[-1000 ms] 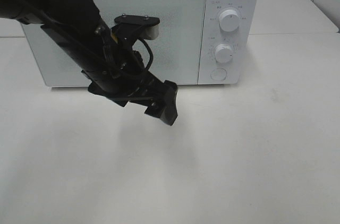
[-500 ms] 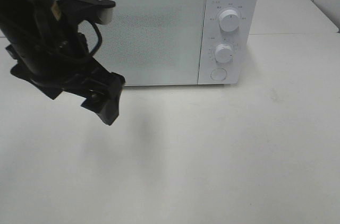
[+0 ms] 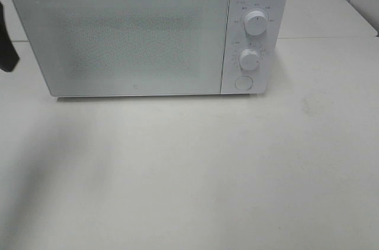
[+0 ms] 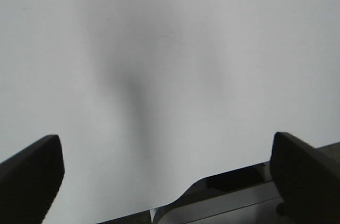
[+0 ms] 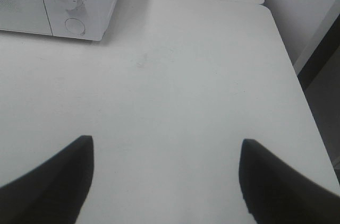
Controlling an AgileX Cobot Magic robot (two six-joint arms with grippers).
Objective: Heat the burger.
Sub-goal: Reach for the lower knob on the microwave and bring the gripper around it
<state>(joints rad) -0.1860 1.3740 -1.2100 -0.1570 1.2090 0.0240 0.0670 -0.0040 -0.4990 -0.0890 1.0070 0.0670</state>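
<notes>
The burger is out of view, probably behind the microwave's point(image 3: 148, 31) shut door. The left gripper point(image 4: 164, 149) and the right gripper point(image 5: 166, 144) both gape wide and empty. Next comes, likely, turning a knob point(image 3: 249, 58).

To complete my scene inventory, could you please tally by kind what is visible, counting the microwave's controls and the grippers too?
Microwave: 1
Knobs: 2
Round button: 1
Grippers, left gripper and right gripper: 2
Total: 6
</notes>
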